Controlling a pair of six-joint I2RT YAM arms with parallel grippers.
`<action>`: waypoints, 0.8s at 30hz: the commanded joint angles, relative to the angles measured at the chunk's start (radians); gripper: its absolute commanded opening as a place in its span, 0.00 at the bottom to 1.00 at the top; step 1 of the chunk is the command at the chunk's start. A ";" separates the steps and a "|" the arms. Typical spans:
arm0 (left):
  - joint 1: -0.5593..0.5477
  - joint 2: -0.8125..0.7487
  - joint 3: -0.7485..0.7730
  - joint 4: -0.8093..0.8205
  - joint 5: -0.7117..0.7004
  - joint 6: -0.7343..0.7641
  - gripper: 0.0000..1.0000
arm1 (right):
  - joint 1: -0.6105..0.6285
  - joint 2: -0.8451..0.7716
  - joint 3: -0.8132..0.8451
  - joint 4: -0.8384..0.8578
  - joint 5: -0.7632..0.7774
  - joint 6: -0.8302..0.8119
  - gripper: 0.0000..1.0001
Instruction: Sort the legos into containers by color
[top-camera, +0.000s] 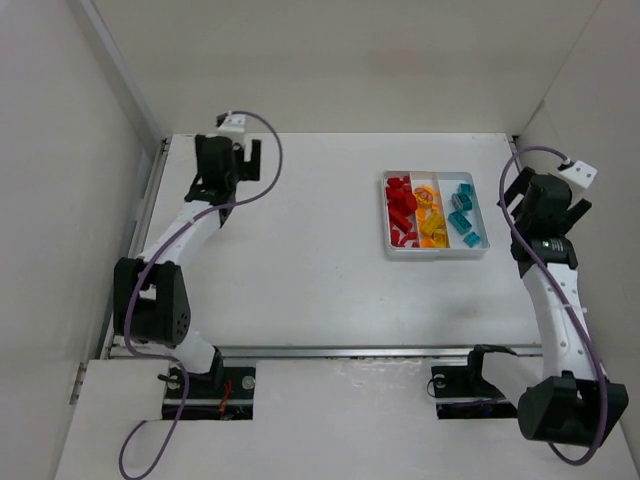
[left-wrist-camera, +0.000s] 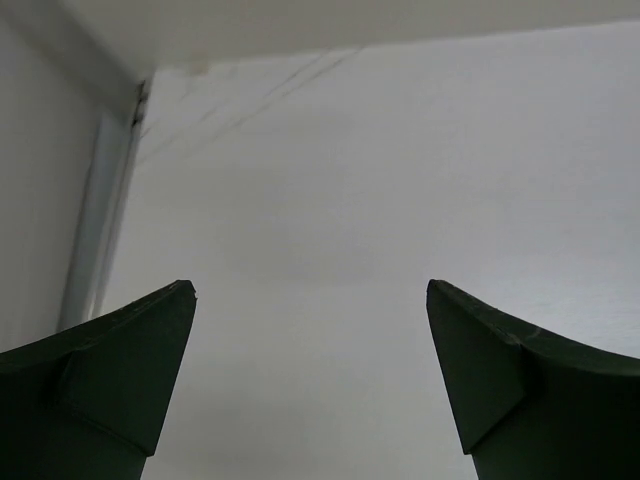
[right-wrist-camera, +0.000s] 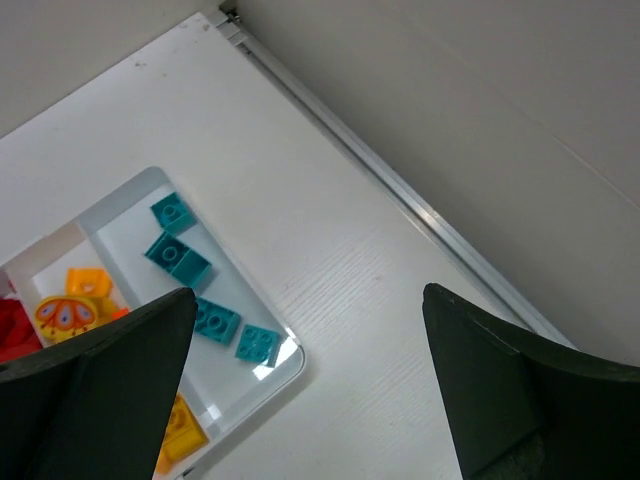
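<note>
The white tray (top-camera: 479, 245) sits at the table's right middle with three compartments. Red legos (top-camera: 401, 215) fill the left one, orange and yellow legos (top-camera: 432, 220) the middle one, cyan legos (top-camera: 463, 212) the right one. In the right wrist view the tray corner (right-wrist-camera: 290, 375) shows with several cyan legos (right-wrist-camera: 178, 260) and yellow ones (right-wrist-camera: 84, 283). My right gripper (right-wrist-camera: 310, 300) is open and empty, just right of the tray; it also shows in the top view (top-camera: 528, 190). My left gripper (left-wrist-camera: 310, 290) is open and empty over bare table at the far left, seen from above (top-camera: 222, 165).
White enclosure walls surround the table. A metal rail (right-wrist-camera: 400, 190) runs along the table's right edge close to my right gripper. Another rail (left-wrist-camera: 95, 220) runs along the left edge beside my left gripper.
</note>
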 joint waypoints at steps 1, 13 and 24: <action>0.105 -0.158 -0.117 -0.072 -0.066 -0.039 1.00 | -0.001 -0.068 -0.036 0.007 -0.079 0.047 1.00; 0.228 -0.492 -0.550 0.026 -0.167 -0.147 1.00 | -0.001 -0.005 0.126 -0.168 0.092 0.236 1.00; 0.228 -0.552 -0.630 0.074 -0.154 -0.207 1.00 | -0.001 -0.137 0.105 -0.048 0.032 0.236 1.00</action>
